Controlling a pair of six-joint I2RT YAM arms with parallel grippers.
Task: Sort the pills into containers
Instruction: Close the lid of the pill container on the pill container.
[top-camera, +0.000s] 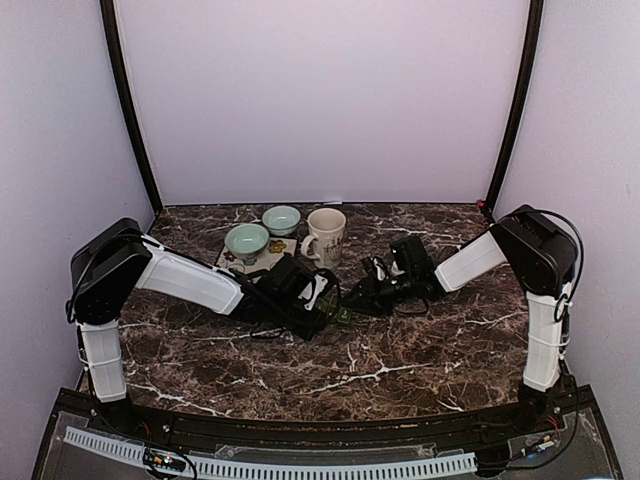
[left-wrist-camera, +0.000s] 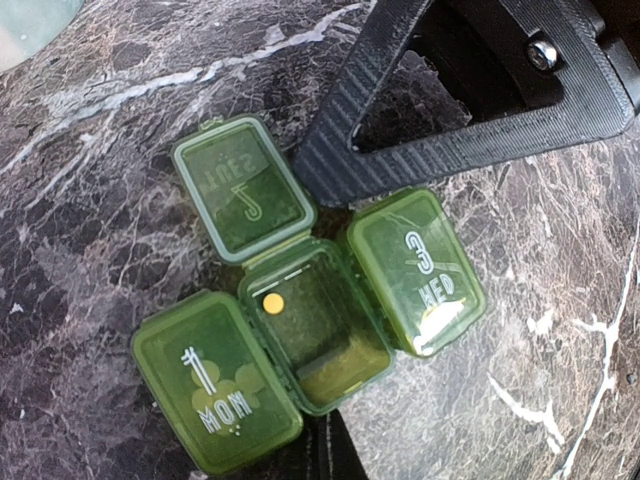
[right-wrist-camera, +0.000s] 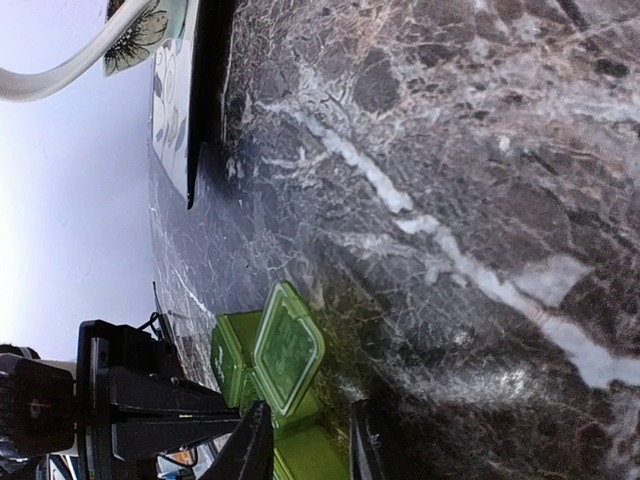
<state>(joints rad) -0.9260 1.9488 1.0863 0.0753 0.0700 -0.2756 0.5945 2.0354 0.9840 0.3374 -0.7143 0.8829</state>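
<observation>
A green pill box (left-wrist-camera: 300, 330) lies on the dark marble between both arms. Its MON (left-wrist-camera: 215, 385) and WED (left-wrist-camera: 420, 270) lids are shut. The middle lid (left-wrist-camera: 245, 190) stands open, and one small yellow pill (left-wrist-camera: 272, 302) lies in that compartment. My left gripper (left-wrist-camera: 335, 455) is shut, its dark tips at the box's near edge. My right gripper (right-wrist-camera: 308, 445) is open, its fingers (right-wrist-camera: 255, 445) apart just above the box (right-wrist-camera: 285, 350). In the left wrist view one right finger (left-wrist-camera: 450, 90) hangs beside the open lid. From above, both grippers (top-camera: 325, 305) (top-camera: 365, 290) meet over the box (top-camera: 343, 316).
Two pale teal bowls (top-camera: 247, 240) (top-camera: 282, 218) and a white patterned mug (top-camera: 325, 235) stand behind the left arm. A light tile (top-camera: 268, 250) with small orange bits lies between them. The table's back edge meets a lilac wall.
</observation>
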